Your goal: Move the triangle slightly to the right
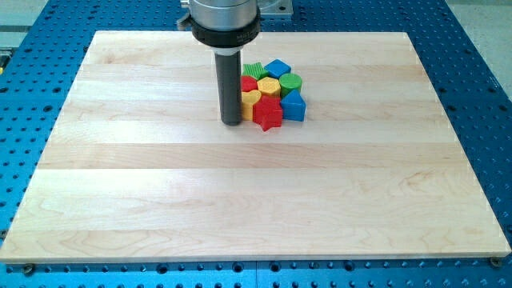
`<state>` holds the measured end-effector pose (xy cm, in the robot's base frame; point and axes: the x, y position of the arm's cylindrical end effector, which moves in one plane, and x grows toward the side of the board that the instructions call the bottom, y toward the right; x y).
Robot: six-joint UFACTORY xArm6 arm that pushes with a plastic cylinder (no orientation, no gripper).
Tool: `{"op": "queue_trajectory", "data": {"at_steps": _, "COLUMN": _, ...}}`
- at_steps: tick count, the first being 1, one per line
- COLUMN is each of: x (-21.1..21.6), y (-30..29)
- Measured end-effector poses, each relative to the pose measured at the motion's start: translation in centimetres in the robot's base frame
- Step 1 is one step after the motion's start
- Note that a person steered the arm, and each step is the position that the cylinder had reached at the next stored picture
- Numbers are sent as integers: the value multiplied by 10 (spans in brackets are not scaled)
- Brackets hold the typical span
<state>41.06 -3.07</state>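
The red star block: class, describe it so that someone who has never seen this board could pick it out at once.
Start at the wooden board and find the one tight cluster of coloured blocks near the view's top centre, just right of my tip. The red star block sits on the cluster's bottom edge, nearest the view's bottom. It is the only star-shaped red piece, with the yellow heart block at its upper left and a blue block on its right.

A pale wooden board (pixel 256 192) with horizontal grain lies on a blue perforated metal bench (pixel 488 96), whose holes show along every edge under even light.
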Motion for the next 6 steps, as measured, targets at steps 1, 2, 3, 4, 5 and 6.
{"op": "queue_trajectory", "data": {"at_steps": 1, "x": 1, "y": 3}}
{"op": "queue_trajectory", "data": {"at_steps": 2, "x": 17, "y": -5}}
{"op": "queue_trajectory", "data": {"at_steps": 3, "x": 37, "y": 19}}
{"op": "queue_trajectory", "data": {"at_steps": 4, "x": 33, "y": 52}}
{"op": "queue_trajectory", "data": {"at_steps": 5, "x": 25, "y": 79}}
{"op": "queue_trajectory", "data": {"at_steps": 6, "x": 32, "y": 88}}
